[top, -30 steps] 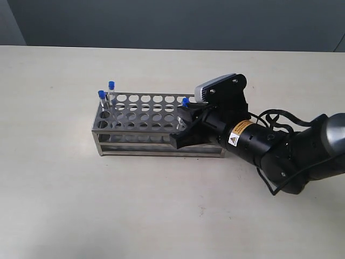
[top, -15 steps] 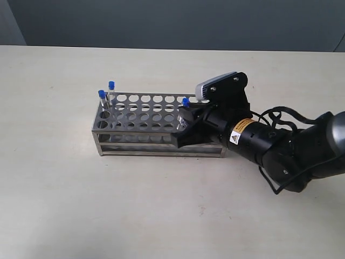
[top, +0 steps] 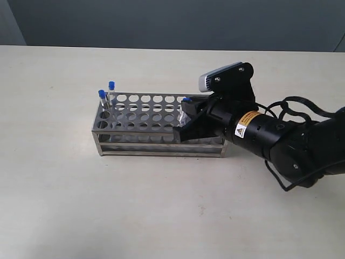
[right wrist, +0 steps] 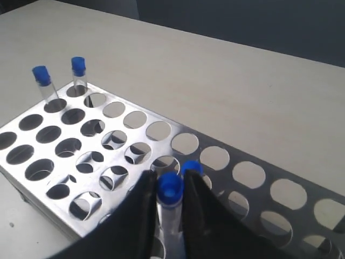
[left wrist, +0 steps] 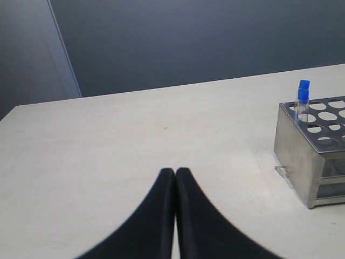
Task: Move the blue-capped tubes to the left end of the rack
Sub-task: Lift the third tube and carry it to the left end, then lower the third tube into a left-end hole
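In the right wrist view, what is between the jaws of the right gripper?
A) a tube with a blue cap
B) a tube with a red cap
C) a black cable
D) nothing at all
A: the jaws of the right gripper stand close on both sides of a blue-capped tube, above the rack.

Left hand [left wrist: 175, 172] with fingertips pressed together; right hand [right wrist: 170, 182], on its outstretched arm [top: 291, 145], tight around one blue-capped tube [right wrist: 170, 190].
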You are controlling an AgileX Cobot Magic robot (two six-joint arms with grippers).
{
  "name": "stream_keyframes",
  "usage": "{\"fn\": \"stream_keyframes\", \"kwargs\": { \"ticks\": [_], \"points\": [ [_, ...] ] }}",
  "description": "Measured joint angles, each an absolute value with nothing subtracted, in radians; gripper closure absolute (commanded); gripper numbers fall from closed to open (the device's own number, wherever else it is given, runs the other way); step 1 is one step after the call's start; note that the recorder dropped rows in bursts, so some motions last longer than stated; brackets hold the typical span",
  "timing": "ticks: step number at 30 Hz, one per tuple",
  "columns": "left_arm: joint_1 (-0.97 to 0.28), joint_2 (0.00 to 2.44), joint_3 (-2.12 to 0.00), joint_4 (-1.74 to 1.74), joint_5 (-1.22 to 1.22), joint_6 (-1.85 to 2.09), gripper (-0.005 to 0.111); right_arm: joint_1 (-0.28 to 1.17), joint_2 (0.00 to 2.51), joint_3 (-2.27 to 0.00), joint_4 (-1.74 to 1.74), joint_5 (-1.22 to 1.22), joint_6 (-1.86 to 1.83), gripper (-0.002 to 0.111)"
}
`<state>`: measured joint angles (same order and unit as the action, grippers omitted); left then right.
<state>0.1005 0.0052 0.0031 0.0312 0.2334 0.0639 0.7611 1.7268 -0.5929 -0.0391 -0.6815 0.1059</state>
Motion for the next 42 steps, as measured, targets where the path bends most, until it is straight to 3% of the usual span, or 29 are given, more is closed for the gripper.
{"fn": "stream_keyframes", "kwargs": {
  "ticks": [14,22,33,42],
  "points": [
    [0.1,0.005,0.003,0.031,0.233,0.064,0.106,0.761,1.536,-0.596,-0.112,-0.629,0.106,0.109],
    [0.1,0.005,0.003,0.031,0.233,0.064,0.106,0.761,1.527,-0.713,-0.226,-0.566,0.109,0.109],
    [0.1,0.005,0.003,0.031,0.233,0.064,0.106,0.761,1.69,-0.942,-0.594,-0.509,0.446,0.109],
    [0.1,0.005,0.003,0.031,0.233,0.064,0.106,0.761,1.825,-1.066,-0.89,-0.6,0.717,0.109]
  ]
}}
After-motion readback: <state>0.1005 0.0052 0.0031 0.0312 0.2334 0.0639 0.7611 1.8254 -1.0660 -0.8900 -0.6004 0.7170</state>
